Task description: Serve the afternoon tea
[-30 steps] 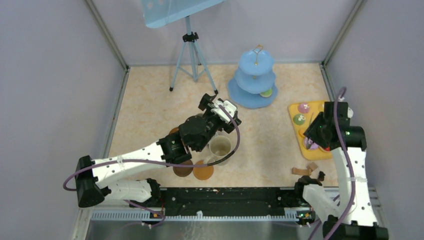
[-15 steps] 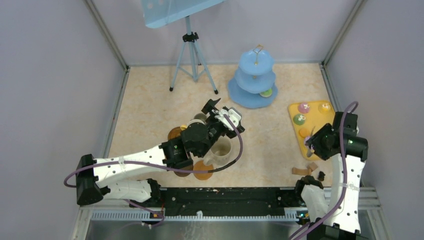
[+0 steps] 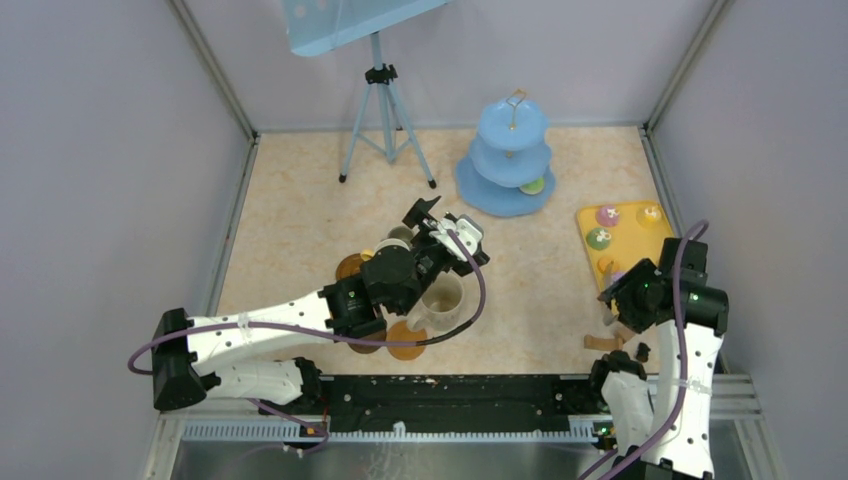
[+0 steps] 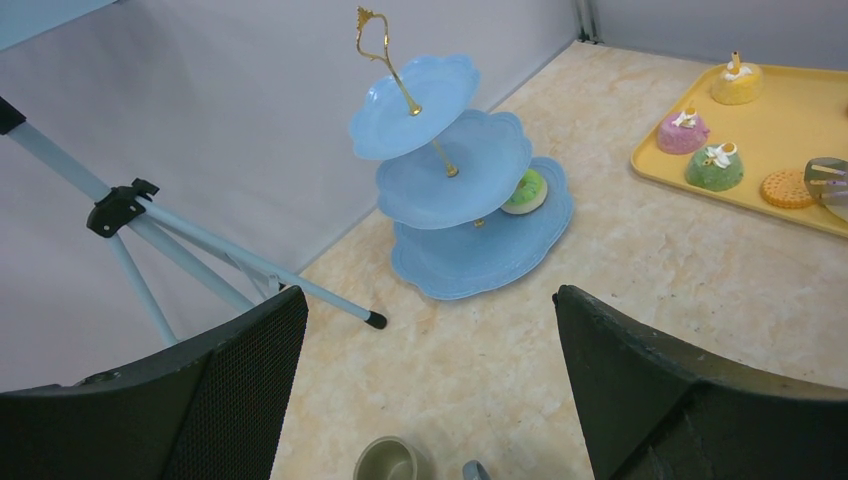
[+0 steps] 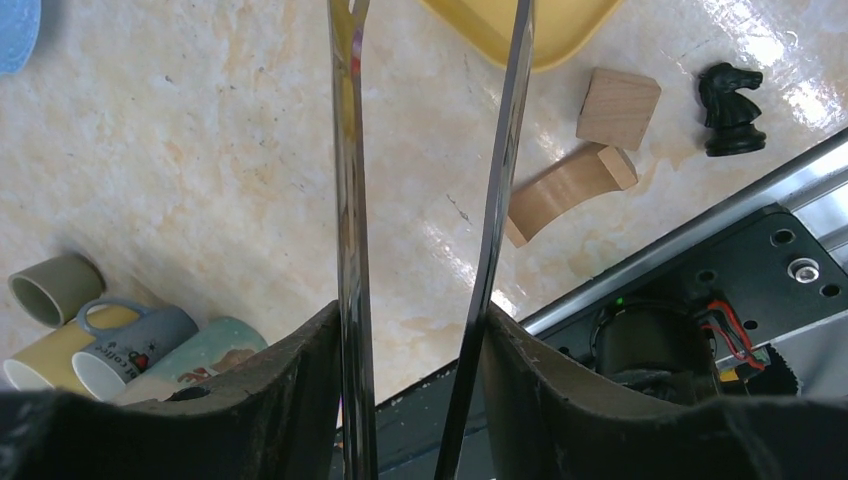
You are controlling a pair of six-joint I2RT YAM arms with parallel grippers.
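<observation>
The light-blue three-tier cake stand (image 3: 511,158) stands at the back, also in the left wrist view (image 4: 455,170), with one green toy cake (image 4: 525,190) on its bottom tier. My left gripper (image 3: 445,222) is open and empty above the mugs; the large cream mug (image 3: 440,297) and brown coasters (image 3: 405,342) lie by it. A small grey mug (image 4: 390,462) shows below its fingers (image 4: 200,390). My right gripper (image 3: 622,298) is half open around the metal tongs (image 5: 350,200), near the tray's near end. Several toy cakes (image 4: 682,132) sit on the yellow tray (image 3: 632,222).
A tripod (image 3: 385,110) stands at the back left. Two wooden blocks (image 5: 618,108) and a black chess knight (image 5: 730,95) lie near the front rail at the right. Mugs (image 5: 130,340) lie grouped at the right wrist view's lower left.
My right arm has drawn back from over the tray toward the near edge, tongs still in its grip. My left gripper barely moved and is still.
</observation>
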